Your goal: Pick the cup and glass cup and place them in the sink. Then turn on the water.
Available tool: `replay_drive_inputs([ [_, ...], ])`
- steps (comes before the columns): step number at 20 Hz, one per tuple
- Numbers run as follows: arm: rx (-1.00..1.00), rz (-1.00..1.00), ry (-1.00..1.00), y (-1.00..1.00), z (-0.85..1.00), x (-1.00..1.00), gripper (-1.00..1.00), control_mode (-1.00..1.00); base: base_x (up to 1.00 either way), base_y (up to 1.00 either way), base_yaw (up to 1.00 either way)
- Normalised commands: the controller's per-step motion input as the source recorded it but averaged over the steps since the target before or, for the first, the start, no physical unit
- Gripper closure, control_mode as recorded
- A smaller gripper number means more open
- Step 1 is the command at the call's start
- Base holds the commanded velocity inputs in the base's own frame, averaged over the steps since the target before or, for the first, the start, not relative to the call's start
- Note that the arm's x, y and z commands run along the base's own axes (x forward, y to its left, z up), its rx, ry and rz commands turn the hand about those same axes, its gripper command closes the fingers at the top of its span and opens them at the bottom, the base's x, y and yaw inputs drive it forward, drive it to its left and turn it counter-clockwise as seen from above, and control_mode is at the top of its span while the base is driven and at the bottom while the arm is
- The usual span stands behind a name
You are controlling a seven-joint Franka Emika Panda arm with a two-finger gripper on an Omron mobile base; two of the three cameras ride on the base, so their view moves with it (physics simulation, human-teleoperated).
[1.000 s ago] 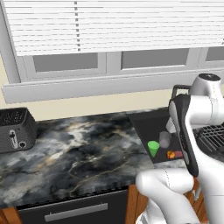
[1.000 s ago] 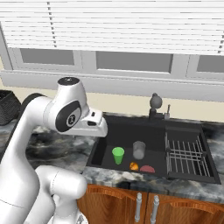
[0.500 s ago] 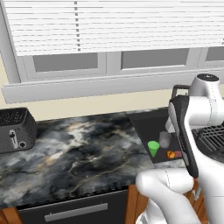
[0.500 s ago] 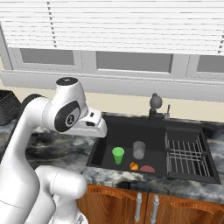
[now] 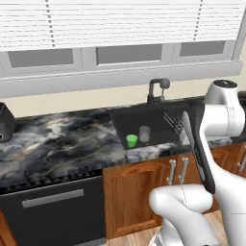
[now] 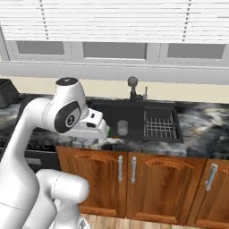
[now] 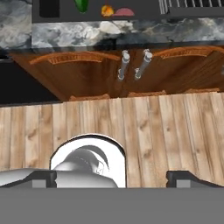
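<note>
Both the cup (image 5: 131, 141) and the glass cup (image 5: 144, 134) stand inside the sink (image 5: 158, 120), so the released, empty gripper (image 7: 111, 177), if it reached for its faucet (image 5: 157, 89), could topple them.

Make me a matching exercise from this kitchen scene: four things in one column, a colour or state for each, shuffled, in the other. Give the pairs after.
Things:
1. cup
2. glass cup
3. tool
4. sink

Descriptions:
A. open, holding nothing, over the wood floor
B. bright green, opaque
C. black, recessed in the counter
D. grey, see-through

Pairs: 1-B, 2-D, 3-A, 4-C
</note>
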Motion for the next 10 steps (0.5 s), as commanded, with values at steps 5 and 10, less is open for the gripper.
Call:
replay_drive_inputs([
  [5,0.0,0.0,0.0,0.0,0.0,0.0,-1.0,1.0,0.1,-0.99,-0.1],
  [10,0.0,0.0,0.0,0.0,0.0,0.0,-1.0,1.0,0.95,-0.4,0.08],
])
